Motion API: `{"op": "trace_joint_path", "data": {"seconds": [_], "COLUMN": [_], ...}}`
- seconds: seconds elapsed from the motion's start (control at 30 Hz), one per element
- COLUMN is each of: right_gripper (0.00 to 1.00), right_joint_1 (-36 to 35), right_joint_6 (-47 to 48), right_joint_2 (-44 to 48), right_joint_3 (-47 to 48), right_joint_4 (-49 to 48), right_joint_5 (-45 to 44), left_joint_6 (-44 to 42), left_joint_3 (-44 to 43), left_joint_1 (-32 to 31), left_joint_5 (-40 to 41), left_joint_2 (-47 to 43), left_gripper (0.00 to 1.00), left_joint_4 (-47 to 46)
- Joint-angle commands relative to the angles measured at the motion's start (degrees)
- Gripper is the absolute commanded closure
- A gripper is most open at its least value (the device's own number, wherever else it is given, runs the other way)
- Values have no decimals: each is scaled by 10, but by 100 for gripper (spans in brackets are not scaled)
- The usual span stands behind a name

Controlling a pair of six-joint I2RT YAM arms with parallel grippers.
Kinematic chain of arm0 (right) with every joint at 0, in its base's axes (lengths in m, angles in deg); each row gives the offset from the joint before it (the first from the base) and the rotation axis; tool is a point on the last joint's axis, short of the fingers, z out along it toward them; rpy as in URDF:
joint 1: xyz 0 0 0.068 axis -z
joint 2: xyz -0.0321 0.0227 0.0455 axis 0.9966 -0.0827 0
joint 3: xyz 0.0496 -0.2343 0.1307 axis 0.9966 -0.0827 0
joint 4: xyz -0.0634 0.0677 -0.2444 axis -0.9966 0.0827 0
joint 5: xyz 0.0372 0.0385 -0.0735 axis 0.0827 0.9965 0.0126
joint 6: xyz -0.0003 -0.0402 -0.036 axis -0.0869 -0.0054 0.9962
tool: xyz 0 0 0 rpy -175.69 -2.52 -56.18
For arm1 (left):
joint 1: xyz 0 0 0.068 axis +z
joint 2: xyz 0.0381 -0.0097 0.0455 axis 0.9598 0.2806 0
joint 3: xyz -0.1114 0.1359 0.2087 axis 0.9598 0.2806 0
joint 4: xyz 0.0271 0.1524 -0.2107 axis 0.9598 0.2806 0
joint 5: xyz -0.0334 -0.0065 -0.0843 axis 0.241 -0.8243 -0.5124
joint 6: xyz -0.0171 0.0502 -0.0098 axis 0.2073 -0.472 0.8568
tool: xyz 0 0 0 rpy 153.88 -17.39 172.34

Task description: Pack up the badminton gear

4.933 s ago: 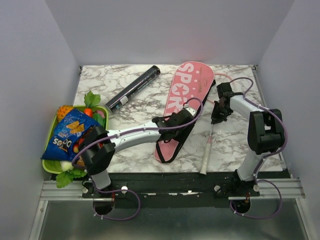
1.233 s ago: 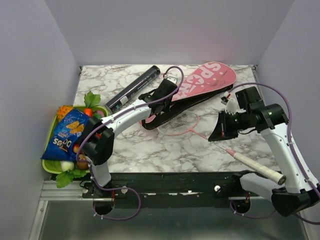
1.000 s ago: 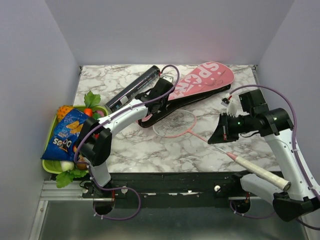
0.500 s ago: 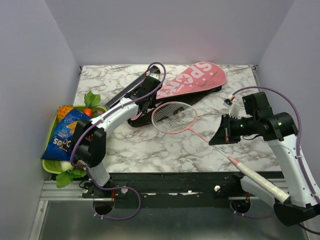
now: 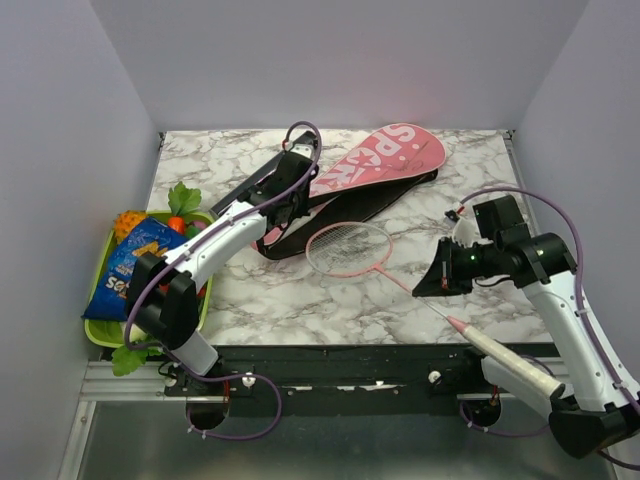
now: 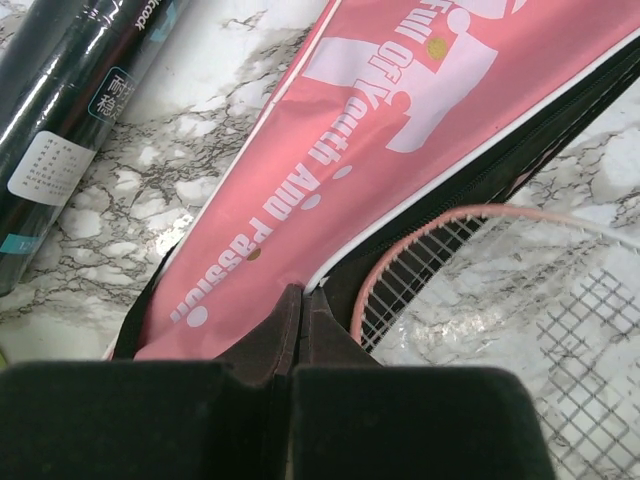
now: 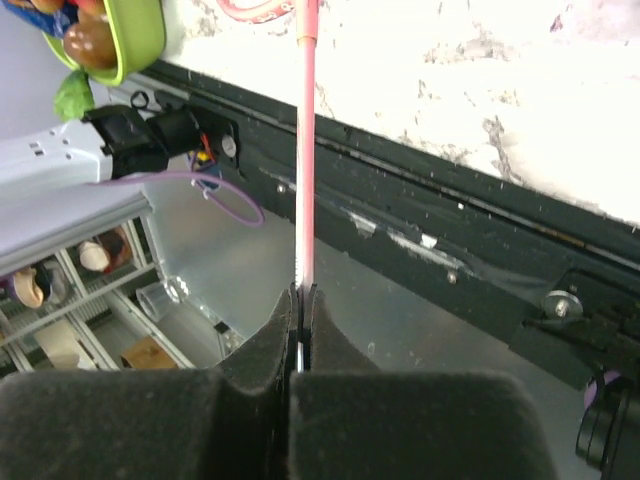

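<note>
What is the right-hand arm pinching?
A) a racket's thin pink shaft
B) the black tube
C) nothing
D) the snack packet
A: the right gripper is shut on the racket by its thin shaft, while the left gripper pinches the pink bag.

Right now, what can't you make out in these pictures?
Pink SPORT bag interior: top and left wrist views, covered by its own flap.
Black tube: top view, left arm covers most; left wrist view, frame edge cuts it; label print too small.
Racket handle end: top view, lost against the white right arm.
</note>
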Motion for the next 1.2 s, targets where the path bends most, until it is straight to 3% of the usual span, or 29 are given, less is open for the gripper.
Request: {"op": "trace_joint_path", "data": {"seconds": [0.0, 0.13, 0.43, 0.97, 1.17], "right_gripper": [99, 99, 99, 99, 99], "right_joint_1": [-4, -4, -4, -4, -4], "right_joint_6": [-65, -92, -45, -208, -206], "right_joint_2": [17, 32, 19, 68, 71], "right_joint_3": [-28, -39, 41, -128, -128], "right_joint_4": [-98, -137, -47, -310, -303], "right_joint_5": [-34, -72, -170, -177, -184], "left_joint_6": [24, 30, 35, 53, 54], "left_joint_3": [13, 32, 57, 72, 80], "left_joint_1": [0, -11, -16, -31, -35], "left_joint_5": [-25, -26, -22, -80, -87], "left_joint_2": [-38, -50, -53, -55, -52], "left_gripper": [100, 100, 100, 100, 100], "left_joint_4": [1, 2, -7, -8, -4]}}
